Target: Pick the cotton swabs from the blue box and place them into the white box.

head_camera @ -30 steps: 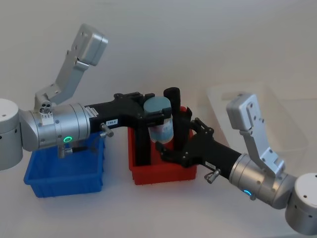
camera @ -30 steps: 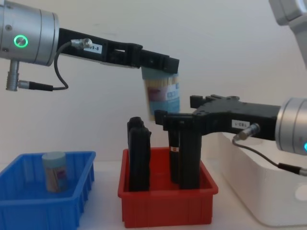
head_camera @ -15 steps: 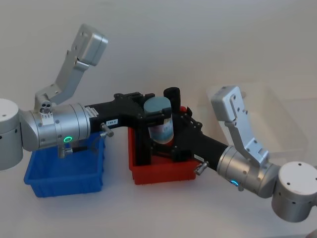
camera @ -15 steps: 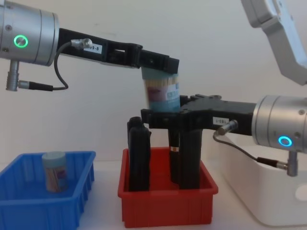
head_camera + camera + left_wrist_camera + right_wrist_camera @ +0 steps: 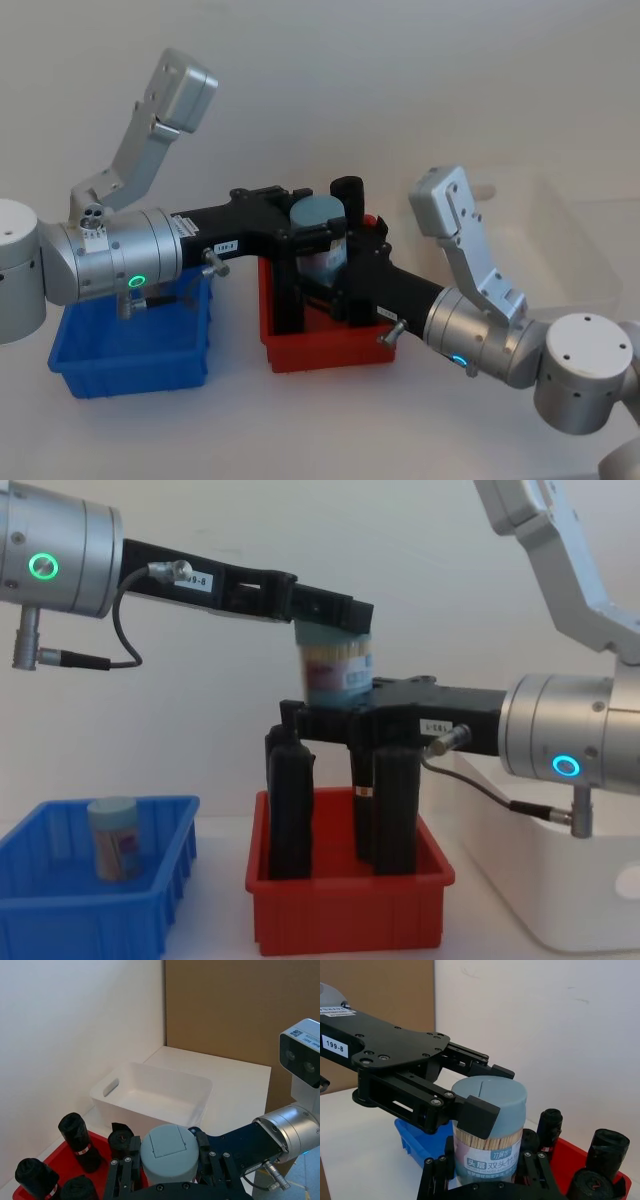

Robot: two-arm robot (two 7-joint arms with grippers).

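**A:** What's different from a second ago?

**B:** Left of the red bin [image 5: 350,910], nothing. The blue box [image 5: 170,880] still holds one other tub [image 5: 113,837]. Above the bin, the left gripper [image 5: 335,620] stays clenched on the cotton swab tub [image 5: 338,675], just under its cap. The right gripper [image 5: 338,712] was off to the bin's right. It has slid in over the bin and now brackets the tub's lower body. Whether it is squeezing yet, I cannot tell.

**A:** A handover, then?

**B:** Likely, in mid-air, bound for the white box [image 5: 540,880] right of the bin.

**A:** And the tub itself?

**B:** Near upright, with a blue-grey flip cap. Its clear wall shows packed pale sticks, and a printed label wraps the body.
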